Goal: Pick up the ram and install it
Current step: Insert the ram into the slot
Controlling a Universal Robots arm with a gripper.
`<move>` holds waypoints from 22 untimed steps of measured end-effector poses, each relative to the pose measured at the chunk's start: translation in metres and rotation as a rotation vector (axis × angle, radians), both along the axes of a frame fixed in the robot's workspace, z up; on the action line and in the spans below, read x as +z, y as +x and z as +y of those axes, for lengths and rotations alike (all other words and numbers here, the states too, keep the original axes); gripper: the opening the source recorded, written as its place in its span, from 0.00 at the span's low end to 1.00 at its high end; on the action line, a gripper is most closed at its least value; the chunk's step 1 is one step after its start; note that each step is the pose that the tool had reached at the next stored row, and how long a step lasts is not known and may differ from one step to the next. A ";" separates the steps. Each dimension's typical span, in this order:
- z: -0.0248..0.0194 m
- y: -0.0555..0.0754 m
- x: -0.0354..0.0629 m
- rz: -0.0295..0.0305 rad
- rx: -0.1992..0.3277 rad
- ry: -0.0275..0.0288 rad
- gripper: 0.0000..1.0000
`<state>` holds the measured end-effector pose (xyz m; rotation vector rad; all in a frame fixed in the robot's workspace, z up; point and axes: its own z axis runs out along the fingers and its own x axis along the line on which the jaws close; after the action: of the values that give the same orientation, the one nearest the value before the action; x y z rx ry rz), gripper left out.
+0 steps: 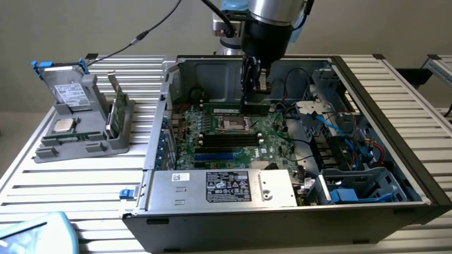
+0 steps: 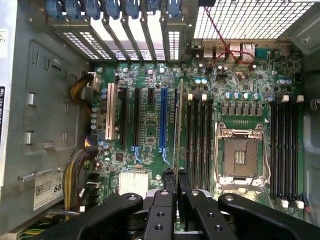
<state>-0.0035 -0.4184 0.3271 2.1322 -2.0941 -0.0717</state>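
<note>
Over the motherboard (image 1: 265,143) inside the open computer case (image 1: 282,227), gripper (image 1: 253,106) is down in the chassis with the ram (image 1: 226,110) clamped between its fingers (image 2: 169,180). Jaws pinched nearly together on the stick's top edge. From the exterior view the ram reads as a flat green strip with dark chips, lying level and crosswise under the fingertips, on the far side of the CPU socket (image 1: 233,125). Wrist view has it edge-on: a thin line running away from the gripper (image 2: 175,177), parallel to the slots, between the blue expansion slot (image 2: 163,120) and the nearest black memory slots (image 2: 200,135). Ram (image 2: 178,125) looks held above the board; can't tell whether its lower edge touches anything. CPU socket (image 2: 240,157) sits open, with a second bank of memory slots on its other side. Power supply (image 1: 219,186) with its label fills the near end of the case. Well apart on the exterior view's left, a gray holder (image 1: 84,143) stands on the slatted table (image 1: 84,180), carrying a hard drive (image 1: 71,94), a silver processor chip (image 1: 65,125) and an upright green card (image 1: 116,108).
</note>
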 end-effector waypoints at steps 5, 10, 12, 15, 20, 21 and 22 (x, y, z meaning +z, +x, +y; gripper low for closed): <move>0.0010 0.000 -0.0091 0.0000 -0.005 0.0001 0.14; 0.0043 0.000 -0.0182 0.0001 -0.005 -0.0001 0.14; 0.0063 0.000 -0.0220 0.0000 -0.005 0.0000 0.14; 0.0098 0.000 -0.0275 0.0000 -0.005 0.0000 0.14; 0.0164 0.000 -0.0367 0.0000 -0.001 0.0000 0.14; 0.0174 0.000 -0.0384 0.0000 0.000 0.0002 0.14; 0.0185 0.000 -0.0403 0.0000 0.002 0.0001 0.14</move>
<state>-0.0035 -0.4000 0.2868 2.1342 -2.0921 -0.0715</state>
